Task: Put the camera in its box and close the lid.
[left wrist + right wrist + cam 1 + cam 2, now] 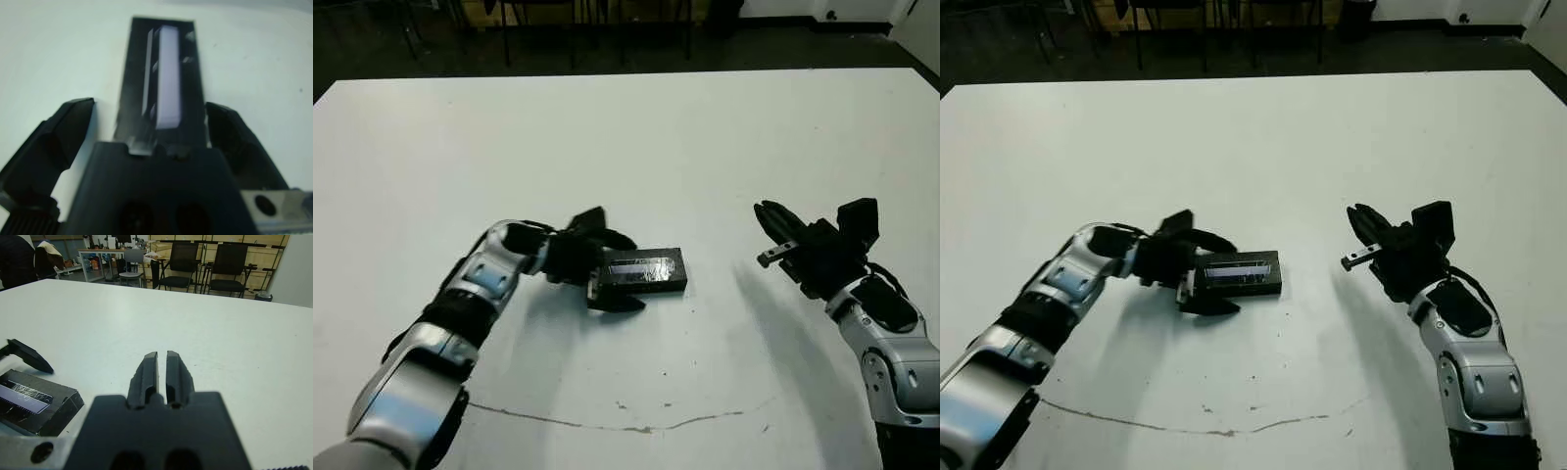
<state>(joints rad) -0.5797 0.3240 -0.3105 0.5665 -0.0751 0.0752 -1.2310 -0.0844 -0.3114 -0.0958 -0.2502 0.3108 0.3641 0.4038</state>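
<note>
Squarely flat black lid (644, 271), glossy silvery strip, white table (685, 147)

The flat black rectangular lid with the silvery strip (161, 83) is blurred in the left wrist view, and its near end is hidden behind the left gripper's body. The slim black camera and the box's white lining are covered from view.

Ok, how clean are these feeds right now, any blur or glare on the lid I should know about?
Left wrist view: soft and out of focus throughout; the lid shows its silvery strip as a pale blown-out glare band. Left eye view: fairly sharp, the strip only mildly reflective, both arms casting soft shadows on the table. Right wrist view: the right gripper and the background are reasonably crisp.
</note>
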